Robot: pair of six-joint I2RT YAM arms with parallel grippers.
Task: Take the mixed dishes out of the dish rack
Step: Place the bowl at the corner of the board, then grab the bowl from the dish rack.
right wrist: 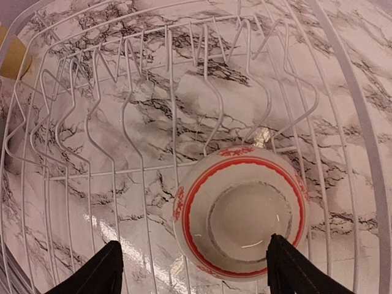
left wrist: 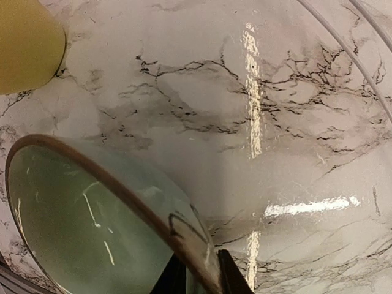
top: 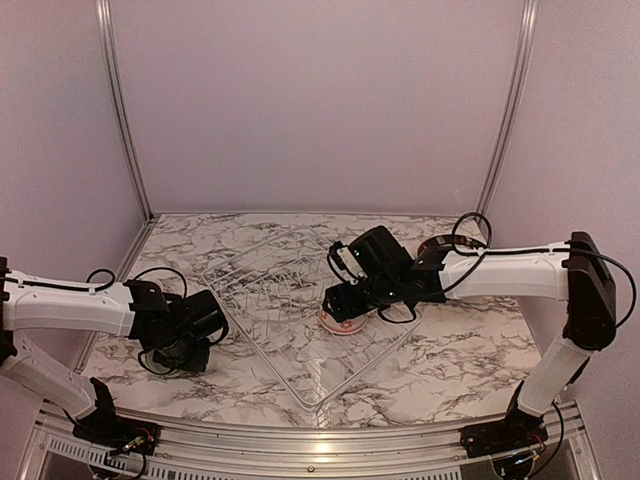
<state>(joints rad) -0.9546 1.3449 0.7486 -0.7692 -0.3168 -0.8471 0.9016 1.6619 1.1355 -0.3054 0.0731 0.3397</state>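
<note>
The white wire dish rack (top: 290,300) lies flat mid-table. A small red-patterned white bowl (right wrist: 242,214) sits in it, also seen in the top view (top: 338,321). My right gripper (right wrist: 193,272) is open just above it, with one finger over the bowl's inside and the other outside its left wall; in the top view my right gripper (top: 345,300) hangs over the rack's right part. My left gripper (left wrist: 197,278) is opening at the brown rim of a green bowl (left wrist: 79,226), low over the marble left of the rack (top: 185,345). A yellow cup (left wrist: 24,43) stands beside it.
The rack's upright tines (right wrist: 184,79) stand behind the bowl. The rack's rim wire (left wrist: 361,55) passes the upper right of the left wrist view. A dark round dish (top: 438,243) lies behind the right arm. Walls close the table's back and sides.
</note>
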